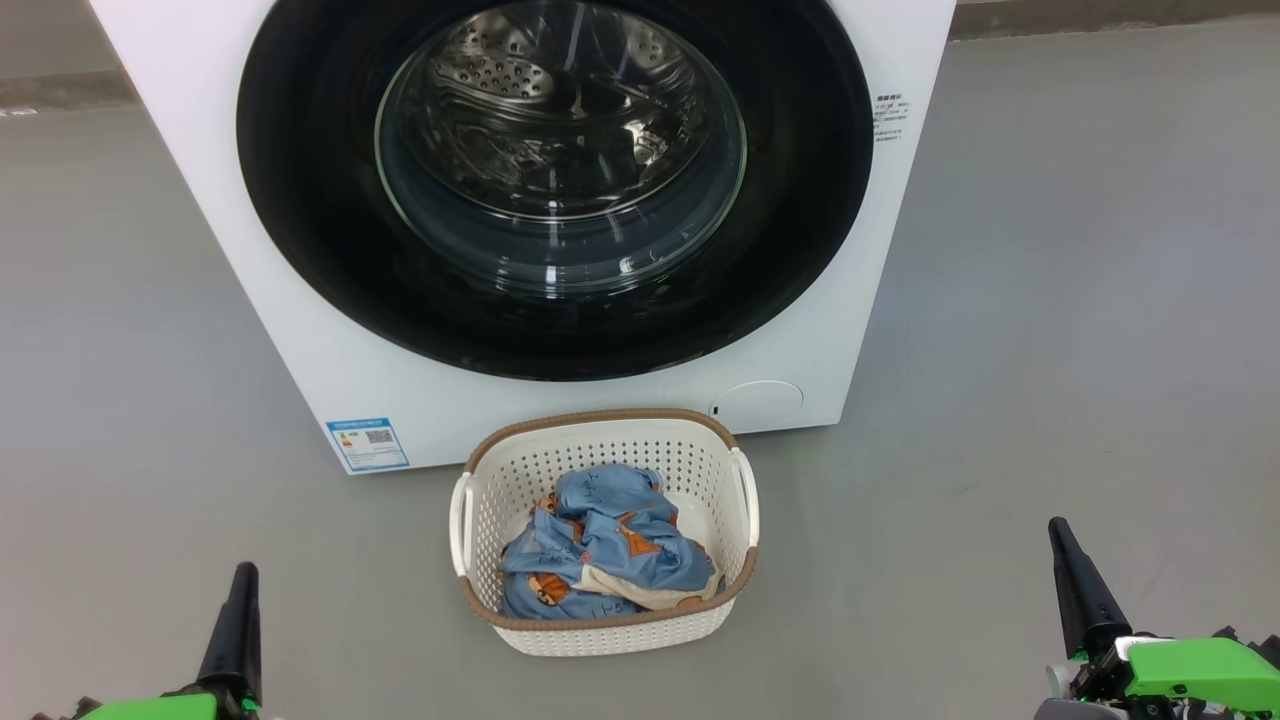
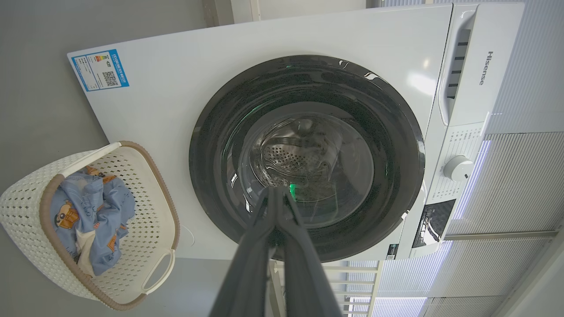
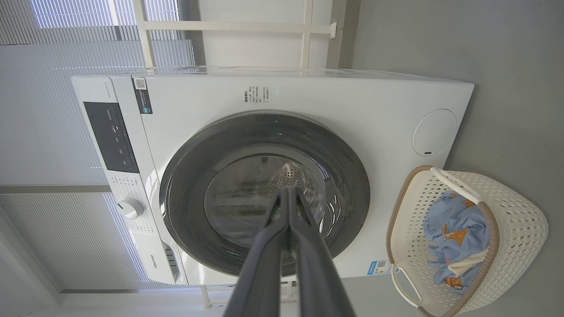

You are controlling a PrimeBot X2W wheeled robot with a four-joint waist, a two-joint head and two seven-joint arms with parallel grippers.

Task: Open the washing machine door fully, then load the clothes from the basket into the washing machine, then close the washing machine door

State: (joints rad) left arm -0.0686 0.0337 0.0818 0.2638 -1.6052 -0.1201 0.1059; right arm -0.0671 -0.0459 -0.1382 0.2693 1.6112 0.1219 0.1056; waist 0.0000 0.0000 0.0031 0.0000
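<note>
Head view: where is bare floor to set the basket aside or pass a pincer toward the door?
Bare grey floor lies left of the cream perforated plastic basket, between the big white washing machine and the left pincer. Another patch lies right of it, up to the right pincer. Crowded: the basket's back rim sits close under the machine's front.

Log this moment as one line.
door shut, untouched | clothes in basket | left jaws shut | right jaws shut
</note>
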